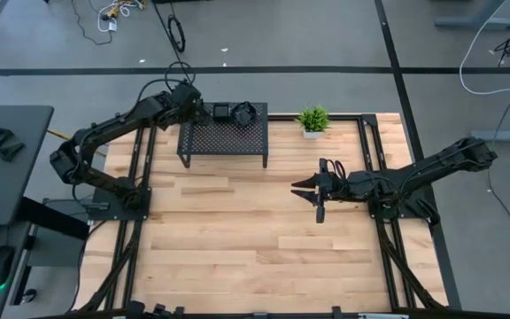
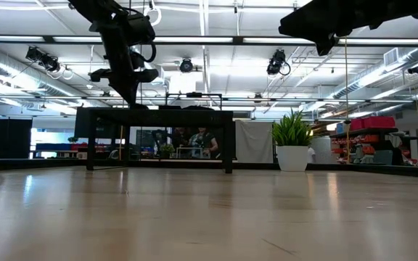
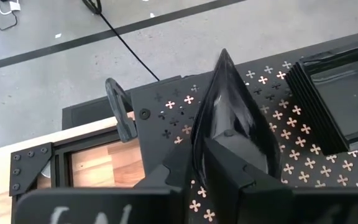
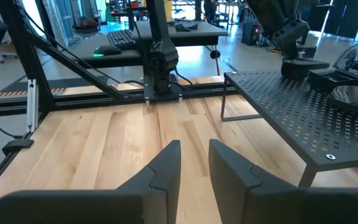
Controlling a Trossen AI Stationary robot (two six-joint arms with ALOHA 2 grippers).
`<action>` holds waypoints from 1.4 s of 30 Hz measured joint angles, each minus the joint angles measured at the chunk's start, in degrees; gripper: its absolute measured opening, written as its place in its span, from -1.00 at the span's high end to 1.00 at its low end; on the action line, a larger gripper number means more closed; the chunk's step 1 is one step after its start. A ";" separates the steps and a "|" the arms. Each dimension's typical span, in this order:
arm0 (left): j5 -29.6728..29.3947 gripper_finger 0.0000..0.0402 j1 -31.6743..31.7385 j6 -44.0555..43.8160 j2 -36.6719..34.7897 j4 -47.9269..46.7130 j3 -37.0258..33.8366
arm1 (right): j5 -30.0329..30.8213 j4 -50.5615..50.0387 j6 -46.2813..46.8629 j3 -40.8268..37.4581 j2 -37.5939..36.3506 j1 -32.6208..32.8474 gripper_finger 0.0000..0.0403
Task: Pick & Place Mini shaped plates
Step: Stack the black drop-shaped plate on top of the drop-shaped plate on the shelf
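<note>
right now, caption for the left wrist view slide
Left gripper at the rim of a teardrop plate over the mesh rack, beside stacked square plates.

plates (image 1: pixel 235 112) sit on the rack (image 1: pixel 224 139) at the table's (image 1: pixel 237 239) far edge, plant (image 1: pixel 312 120) just right.

The wide light wooden tabletop (image 1: pixel 237 239) lies bare in front of the black perforated metal rack (image 1: pixel 224 140), which stands along its far edge with open space beneath it. On the rack's back edge sit stacked glossy black mini plates (image 1: pixel 235 112), with the left gripper (image 1: pixel 197 110) just beside them. A small green potted plant (image 1: pixel 312 120) stands near the rack's right end, and the right gripper (image 1: pixel 312 188) hangs over mid-table.
</note>
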 joint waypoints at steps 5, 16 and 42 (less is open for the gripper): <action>-0.07 0.68 0.16 0.03 1.21 0.22 0.00 | 0.00 0.00 0.00 0.00 0.00 0.00 0.57; -5.19 0.80 -0.59 4.61 0.40 1.99 0.00 | 0.00 0.00 0.21 0.00 0.00 0.02 0.57; -1.63 0.98 0.56 2.10 -0.19 1.19 -0.04 | -0.02 1.29 0.22 0.00 0.00 0.04 0.57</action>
